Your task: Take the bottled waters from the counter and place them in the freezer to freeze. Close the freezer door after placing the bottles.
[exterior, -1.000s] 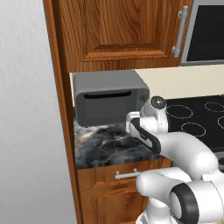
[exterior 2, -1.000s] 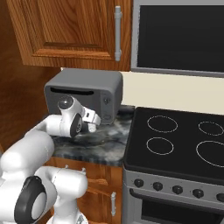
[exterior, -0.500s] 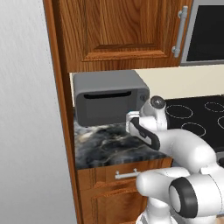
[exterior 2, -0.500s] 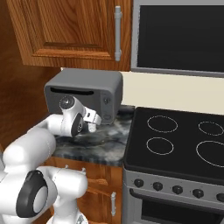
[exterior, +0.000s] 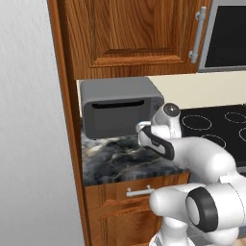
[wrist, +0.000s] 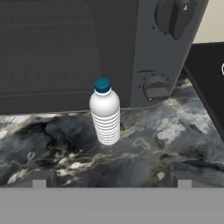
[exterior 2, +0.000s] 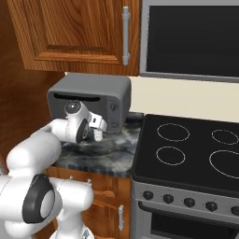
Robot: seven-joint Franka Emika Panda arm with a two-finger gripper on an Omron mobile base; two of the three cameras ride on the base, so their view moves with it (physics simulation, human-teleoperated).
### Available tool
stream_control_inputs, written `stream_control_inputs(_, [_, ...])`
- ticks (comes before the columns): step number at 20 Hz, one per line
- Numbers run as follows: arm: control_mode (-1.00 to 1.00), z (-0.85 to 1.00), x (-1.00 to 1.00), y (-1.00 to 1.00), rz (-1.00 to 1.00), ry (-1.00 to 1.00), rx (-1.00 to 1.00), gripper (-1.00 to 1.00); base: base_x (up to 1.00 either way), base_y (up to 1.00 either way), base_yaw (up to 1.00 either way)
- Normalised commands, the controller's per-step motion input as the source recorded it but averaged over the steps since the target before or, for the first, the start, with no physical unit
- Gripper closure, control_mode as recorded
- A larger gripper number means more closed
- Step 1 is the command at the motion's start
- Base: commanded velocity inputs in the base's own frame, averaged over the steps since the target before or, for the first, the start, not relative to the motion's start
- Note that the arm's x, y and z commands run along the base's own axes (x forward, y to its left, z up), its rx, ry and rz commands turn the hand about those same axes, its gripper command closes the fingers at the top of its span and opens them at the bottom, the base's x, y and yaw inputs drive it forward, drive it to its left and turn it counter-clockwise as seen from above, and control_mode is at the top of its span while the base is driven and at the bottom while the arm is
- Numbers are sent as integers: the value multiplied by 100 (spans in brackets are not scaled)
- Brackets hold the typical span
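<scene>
A grey microwave (exterior: 117, 111) sits beside a black stovetop (exterior 2: 191, 156), under wooden cabinets (exterior: 129, 33).

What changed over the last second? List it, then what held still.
The arm's shoulder and elbow swung slightly, and the claw barely shifted above the counter. Nothing was grabbed or released. The bottle stands upright before the microwave; microwave, stove and cabinets stayed put.

White ribbed bottle (wrist: 105, 115) with teal cap, black marble counter (wrist: 144, 153) veined pale, grey microwave (exterior: 117, 113)
</scene>
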Motion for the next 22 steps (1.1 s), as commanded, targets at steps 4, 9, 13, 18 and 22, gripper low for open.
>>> stream_control_inputs(4, [-100, 0, 10, 0, 1, 0, 0, -100, 0, 0, 0])
stream_control_inputs(9, [-100, -14, 21, 0, 0, 0, 0, -100, 0, 0, 0])
stream_control_inputs(13, [-100, -13, 31, 0, 0, 0, 0, -100, 0, 0, 0])
stream_control_inputs(18, [-100, -16, 26, 1, 0, 0, 0, -100, 0, 0, 0])
stream_control_inputs(22, [-100, -18, 23, 5, 0, 0, 0, -100, 0, 0, 0])
